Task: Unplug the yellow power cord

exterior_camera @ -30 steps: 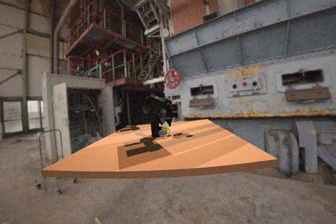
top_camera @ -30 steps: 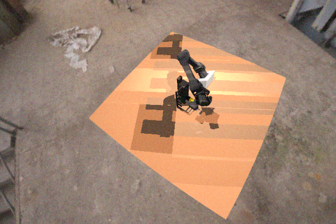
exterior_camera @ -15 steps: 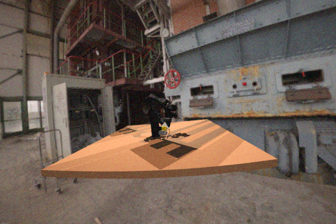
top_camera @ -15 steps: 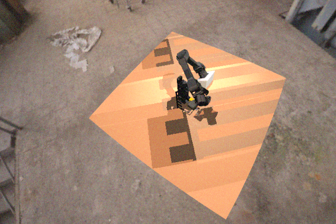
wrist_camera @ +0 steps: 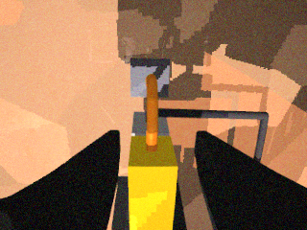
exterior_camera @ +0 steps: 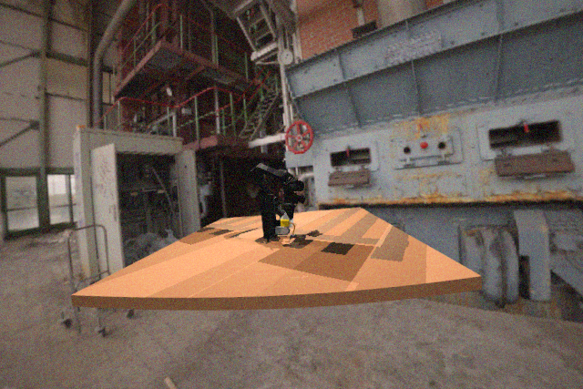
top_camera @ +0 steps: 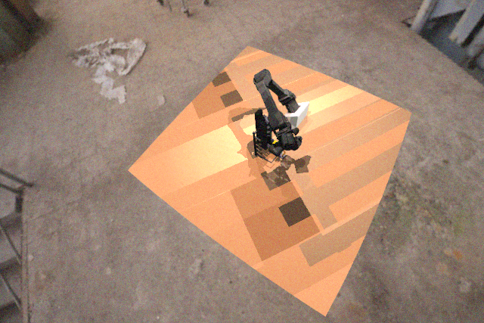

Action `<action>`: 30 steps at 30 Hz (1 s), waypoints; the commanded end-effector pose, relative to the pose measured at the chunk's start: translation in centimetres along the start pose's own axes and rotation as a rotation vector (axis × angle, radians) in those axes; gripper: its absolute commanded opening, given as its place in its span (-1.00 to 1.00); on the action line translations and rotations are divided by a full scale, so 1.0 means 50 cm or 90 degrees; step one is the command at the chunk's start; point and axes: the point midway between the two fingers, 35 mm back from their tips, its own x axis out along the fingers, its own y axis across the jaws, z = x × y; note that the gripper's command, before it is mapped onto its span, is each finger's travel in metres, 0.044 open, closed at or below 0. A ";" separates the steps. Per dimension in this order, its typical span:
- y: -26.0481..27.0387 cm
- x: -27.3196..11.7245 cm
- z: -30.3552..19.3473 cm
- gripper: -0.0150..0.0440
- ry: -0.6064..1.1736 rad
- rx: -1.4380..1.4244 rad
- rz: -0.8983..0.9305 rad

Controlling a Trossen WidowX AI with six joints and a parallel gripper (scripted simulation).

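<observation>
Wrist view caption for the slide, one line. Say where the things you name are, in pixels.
Open gripper (top_camera: 278, 146) (wrist_camera: 157, 140) fingers stand either side of the yellow plug (top_camera: 274, 141) (exterior_camera: 284, 222) (wrist_camera: 153, 196), its orange cord (wrist_camera: 152, 107) leading away.
</observation>
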 end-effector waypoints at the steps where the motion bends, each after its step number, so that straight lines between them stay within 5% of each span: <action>1: 0.000 0.000 -0.016 0.05 0.003 -0.003 0.000; 30: 0.003 0.025 -0.064 0.05 0.004 -0.003 0.000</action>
